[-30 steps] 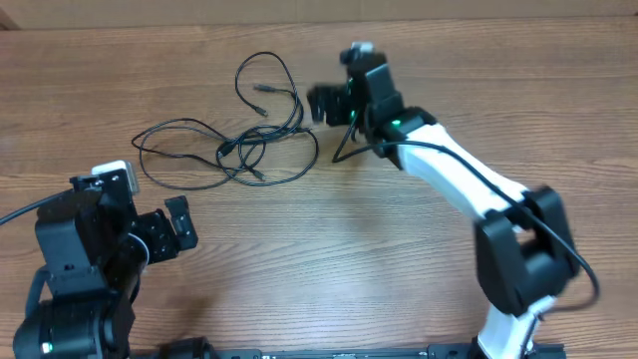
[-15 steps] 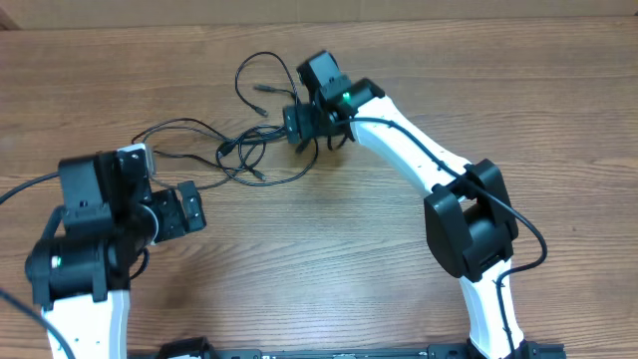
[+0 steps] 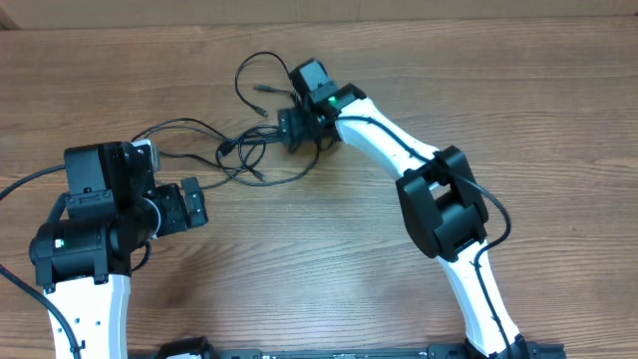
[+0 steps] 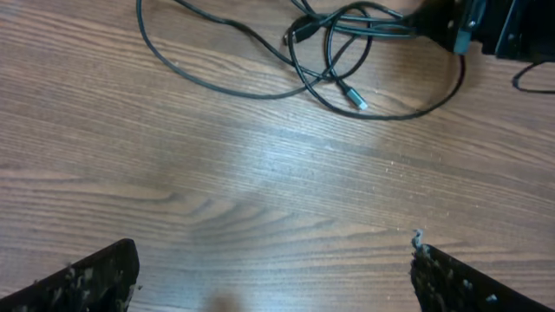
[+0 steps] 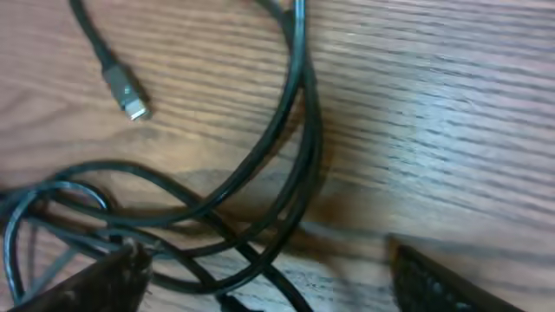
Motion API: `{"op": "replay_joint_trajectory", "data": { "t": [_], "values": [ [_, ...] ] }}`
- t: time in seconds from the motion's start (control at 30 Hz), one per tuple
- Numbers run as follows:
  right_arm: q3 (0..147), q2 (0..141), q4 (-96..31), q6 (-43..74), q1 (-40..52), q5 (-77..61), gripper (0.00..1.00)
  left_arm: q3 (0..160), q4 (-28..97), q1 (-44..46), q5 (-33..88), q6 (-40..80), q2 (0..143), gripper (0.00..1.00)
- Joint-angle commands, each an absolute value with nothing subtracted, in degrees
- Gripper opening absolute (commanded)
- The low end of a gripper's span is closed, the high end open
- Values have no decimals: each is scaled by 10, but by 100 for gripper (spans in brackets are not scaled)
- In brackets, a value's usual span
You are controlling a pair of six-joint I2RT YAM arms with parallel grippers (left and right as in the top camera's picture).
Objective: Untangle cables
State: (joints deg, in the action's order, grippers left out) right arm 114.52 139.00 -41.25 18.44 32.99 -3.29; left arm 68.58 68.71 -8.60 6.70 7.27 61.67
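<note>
Right fingers (image 5: 460, 284) apart, thin black cables (image 5: 309, 139) tangled

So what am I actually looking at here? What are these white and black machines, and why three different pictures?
These are two robot arms at a brown wooden table. One picture looks down from above. The other two come from a small camera on each wrist, so that arm's own dark claw tips show at the bottom corners. On the table lies a tangle of thin black cables, some with small silver plugs. The right claw hangs low over the tangle, open, strands between its fingers but nothing pinched. The left claw hovers open over bare wood, holding nothing.
</note>
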Motion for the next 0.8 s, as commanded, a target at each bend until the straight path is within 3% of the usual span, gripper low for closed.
{"op": "replay_joint_trajectory", "data": {
  "t": [0.0,0.03,0.07,0.53,0.77],
  "values": [
    [1149,1422,-424,189,324,-46,52,687,687,-86,73,62,612,100],
    [1149,1422,-428,180,324,-46,24,687,687,-86,73,62,612,100],
    [1150,1422,-432,177,324,-45,5,687,687,-86,73,62,612,100],
    [1329,1294,-660,103,325,29,4,687,669,-86,83,62,612,100],
    [1340,1221,-736,92,313,63,4,687,619,-86,217,-13,618,100]
  ]
}}
